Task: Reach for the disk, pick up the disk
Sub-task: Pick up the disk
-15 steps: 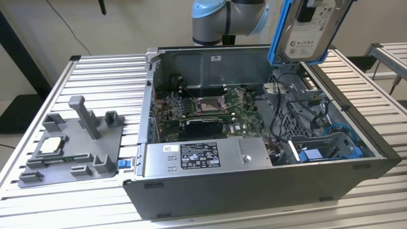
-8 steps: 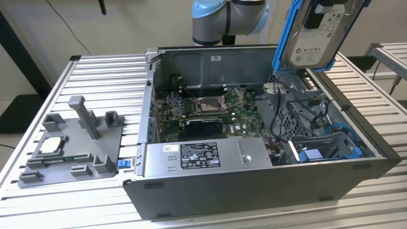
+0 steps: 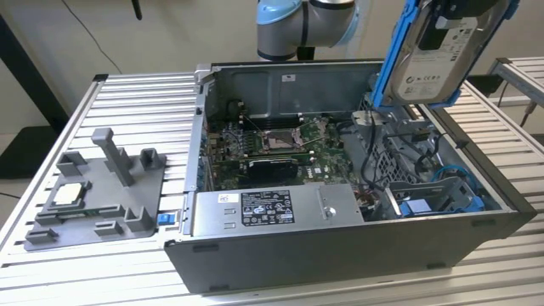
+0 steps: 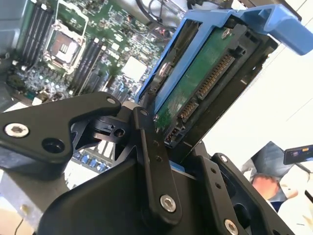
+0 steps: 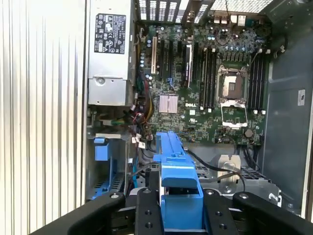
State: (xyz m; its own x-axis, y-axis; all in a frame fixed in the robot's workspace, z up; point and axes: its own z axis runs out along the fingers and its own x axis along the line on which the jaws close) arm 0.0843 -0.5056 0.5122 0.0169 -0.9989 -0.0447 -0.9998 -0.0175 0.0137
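Ribbed metal slats make up the table (image 3: pixel 127 95), which stands before a plain pale wall. An open computer case (image 3: pixel 340 255) lies on its side across the table's middle, its green circuit board (image 3: pixel 272 150) facing up, and a grey plastic holder (image 3: pixel 102 197) sits near the table's edge at the exterior view's left. The disk (image 3: pixel 434 57) hangs in the air above the case's far corner at the exterior view's right, clear of the case. Its long axis runs nearly upright, tilted a little, with the white label facing the exterior camera and its blue frame along both long sides. The gripper (image 5: pixel 181 208) has its black jaws closed on the disk's blue frame.
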